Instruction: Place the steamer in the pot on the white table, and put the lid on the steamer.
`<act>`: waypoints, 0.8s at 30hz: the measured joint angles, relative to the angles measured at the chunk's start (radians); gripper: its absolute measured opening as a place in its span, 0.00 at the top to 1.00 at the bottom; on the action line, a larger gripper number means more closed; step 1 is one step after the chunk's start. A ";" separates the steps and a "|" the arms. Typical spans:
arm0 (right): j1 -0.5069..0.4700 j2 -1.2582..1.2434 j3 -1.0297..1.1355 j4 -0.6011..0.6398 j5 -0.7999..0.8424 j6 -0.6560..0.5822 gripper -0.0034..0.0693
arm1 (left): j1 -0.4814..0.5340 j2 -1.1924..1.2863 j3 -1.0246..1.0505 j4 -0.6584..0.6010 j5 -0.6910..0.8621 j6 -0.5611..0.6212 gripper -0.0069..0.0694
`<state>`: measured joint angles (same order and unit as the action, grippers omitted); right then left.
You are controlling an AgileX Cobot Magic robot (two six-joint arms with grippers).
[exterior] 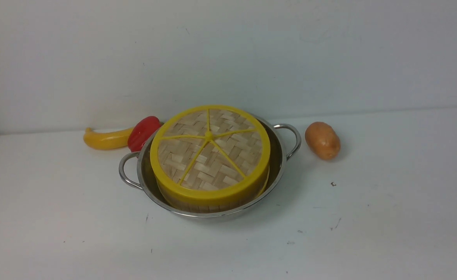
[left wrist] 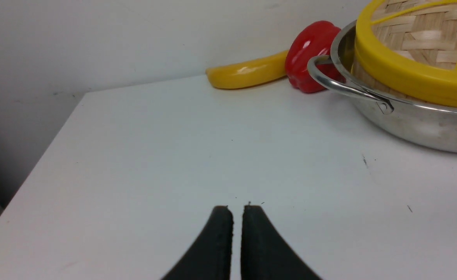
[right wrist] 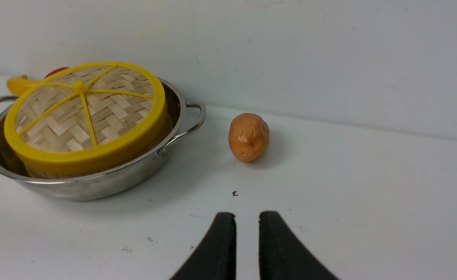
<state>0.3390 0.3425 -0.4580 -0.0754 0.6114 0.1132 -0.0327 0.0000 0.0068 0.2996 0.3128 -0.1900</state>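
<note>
the left gripper (left wrist: 237, 210) has two dark, near-black fingers, each tapering to a narrow, blunt tip with a straight inner edge. the right gripper (right wrist: 247, 216) looks the same: a matching pair of plain, matte-looking dark fingers, slim and squared off at the ends. both pairs are blurred, so finer surface detail is too soft to tell.

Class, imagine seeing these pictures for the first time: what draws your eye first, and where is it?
The big woven lid with yellow rim and spokes stands out first, covering the steamer inside the shiny pot near the middle. Next come the glossy red pepper and yellow banana behind the pot's left side, then the brown potato-like object to its right.
</note>
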 joint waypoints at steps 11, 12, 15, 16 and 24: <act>-0.170 -0.117 0.093 -0.043 -0.018 0.001 0.74 | 0.000 0.000 0.000 -0.003 -0.001 0.000 0.87; -0.170 -0.124 0.101 -0.044 -0.022 0.001 0.74 | 0.000 0.000 0.000 -0.003 -0.001 0.000 0.87; -0.288 -0.236 0.236 -0.049 -0.123 0.001 0.73 | 0.000 0.000 0.000 -0.003 -0.001 0.000 0.87; -0.315 -0.271 0.279 -0.049 -0.162 0.001 0.72 | 0.000 0.000 0.000 -0.003 -0.001 0.000 0.87; -0.390 -0.342 0.464 -0.025 -0.327 0.004 0.69 | 0.000 0.000 0.000 -0.003 -0.003 0.000 0.87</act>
<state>-0.0507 0.0000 0.0058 -0.1005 0.2847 0.1174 -0.0327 0.0000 0.0068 0.2966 0.3098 -0.1899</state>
